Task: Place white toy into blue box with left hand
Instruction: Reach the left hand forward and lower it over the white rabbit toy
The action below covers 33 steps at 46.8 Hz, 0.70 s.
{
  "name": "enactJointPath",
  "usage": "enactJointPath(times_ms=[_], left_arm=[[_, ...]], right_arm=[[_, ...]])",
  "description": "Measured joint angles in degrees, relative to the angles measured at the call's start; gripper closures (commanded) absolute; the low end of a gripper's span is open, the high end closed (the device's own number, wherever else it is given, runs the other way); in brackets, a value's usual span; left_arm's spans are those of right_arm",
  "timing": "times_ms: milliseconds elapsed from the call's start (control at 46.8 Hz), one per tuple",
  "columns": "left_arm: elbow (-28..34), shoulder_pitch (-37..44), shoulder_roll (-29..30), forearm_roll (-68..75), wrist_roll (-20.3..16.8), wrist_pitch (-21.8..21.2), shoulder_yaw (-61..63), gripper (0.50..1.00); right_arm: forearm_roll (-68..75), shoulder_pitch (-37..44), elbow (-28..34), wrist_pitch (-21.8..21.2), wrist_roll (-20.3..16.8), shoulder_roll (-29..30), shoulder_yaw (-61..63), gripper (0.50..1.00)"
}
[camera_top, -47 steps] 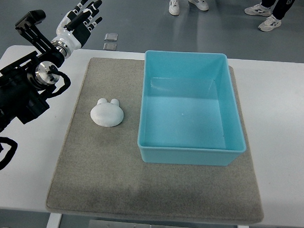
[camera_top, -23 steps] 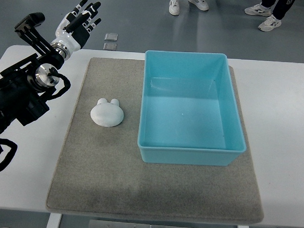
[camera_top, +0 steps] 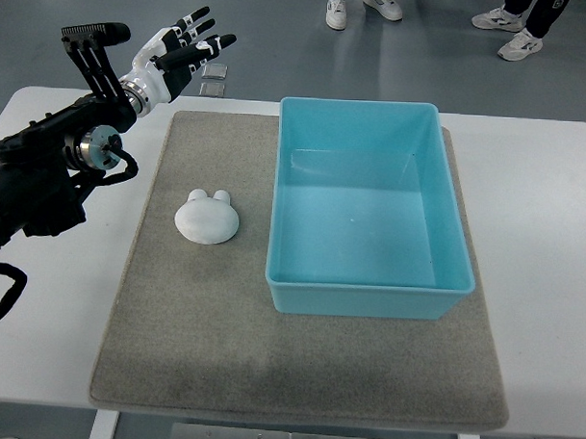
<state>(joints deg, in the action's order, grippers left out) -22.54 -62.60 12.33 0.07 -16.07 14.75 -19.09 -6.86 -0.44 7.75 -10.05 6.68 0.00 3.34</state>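
The table [camera_top: 544,199] runs off the left and right edges, the left arm [camera_top: 34,177] is cut by the left edge, and the people standing at the top show only shoes [camera_top: 519,44], the rest lying outside the frame

Left hand [camera_top: 178,54] raised, fingers spread, empty

The toy [camera_top: 206,217] lies on the mat [camera_top: 193,322], left of the box [camera_top: 368,290]; the left hand [camera_top: 178,54] hovers behind.
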Motion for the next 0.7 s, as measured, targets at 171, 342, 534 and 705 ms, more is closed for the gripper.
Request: enactJointPath(times_ms=[171, 342, 534, 705], left_arm=[[-6.21, -1.29, 4.91, 9.21, 0.37, -0.6, 0.93, 0.525], [-15.84, -3.48, 12.09, 17.01, 0.56, -0.57, 7.04, 0.525], [-27.61, -9.49, 20.45, 18.75, 0.68, 0.43, 19.77, 0.521], [-36.58, -13.62, 25.45, 25.74, 0.69, 0.48, 26.49, 0.519]], right_arm=[[0.0, 0.0, 0.02, 0.0, 0.0, 0.0, 0.0, 0.564], [0.0, -0.01, 0.0, 0.0, 0.0, 0.0, 0.0, 0.564], [0.0, 0.01, 0.02, 0.03, 0.0, 0.0, 0.0, 0.564], [0.0, -0.01, 0.0, 0.03, 0.0, 0.0, 0.0, 0.564]])
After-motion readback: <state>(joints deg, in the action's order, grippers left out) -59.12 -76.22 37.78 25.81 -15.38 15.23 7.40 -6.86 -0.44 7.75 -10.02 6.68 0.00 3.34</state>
